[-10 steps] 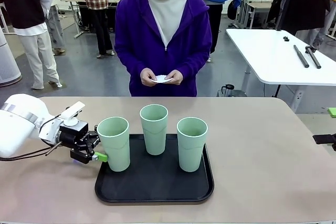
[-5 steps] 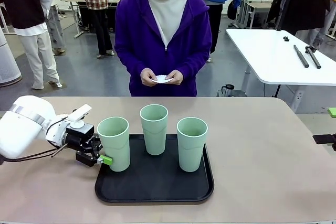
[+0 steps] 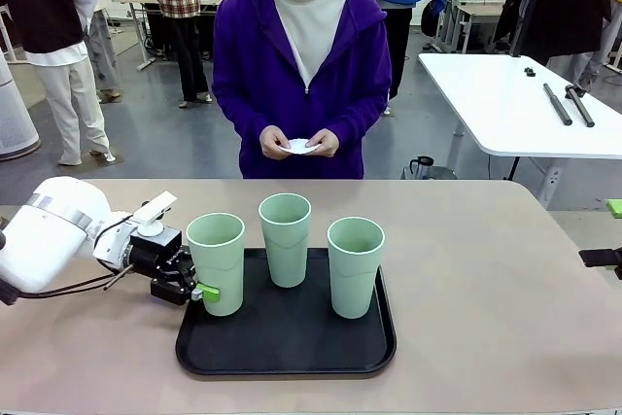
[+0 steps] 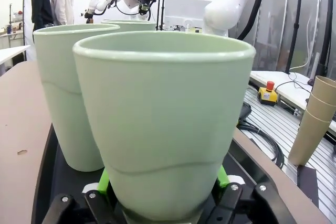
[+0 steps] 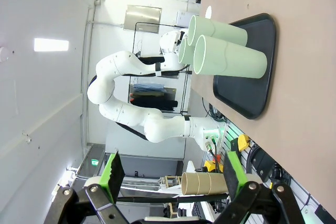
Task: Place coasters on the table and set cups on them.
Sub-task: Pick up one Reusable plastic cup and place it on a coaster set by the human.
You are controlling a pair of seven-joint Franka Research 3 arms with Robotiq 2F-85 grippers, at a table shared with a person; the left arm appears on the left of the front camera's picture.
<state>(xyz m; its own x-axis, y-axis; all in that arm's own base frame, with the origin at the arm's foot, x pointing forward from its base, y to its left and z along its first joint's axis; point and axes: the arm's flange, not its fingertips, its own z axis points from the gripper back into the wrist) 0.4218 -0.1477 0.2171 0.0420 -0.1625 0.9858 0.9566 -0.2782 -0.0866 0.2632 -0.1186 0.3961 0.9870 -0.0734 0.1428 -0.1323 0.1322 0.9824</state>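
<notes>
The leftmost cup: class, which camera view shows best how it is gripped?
The left wrist view: the leftmost cup looms large, green pads pressed on both sides near its base. The front view shows the left gripper at its side; the right wrist view shows it small, sideways.

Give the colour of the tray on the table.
Plain black, no pattern. The tray shows best in the front view.

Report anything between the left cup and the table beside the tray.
Nothing visible but the tray's low rim and the left gripper's fingers. The left gripper is shut on that cup; one coaster is in the person's hands, another on the table.
</notes>
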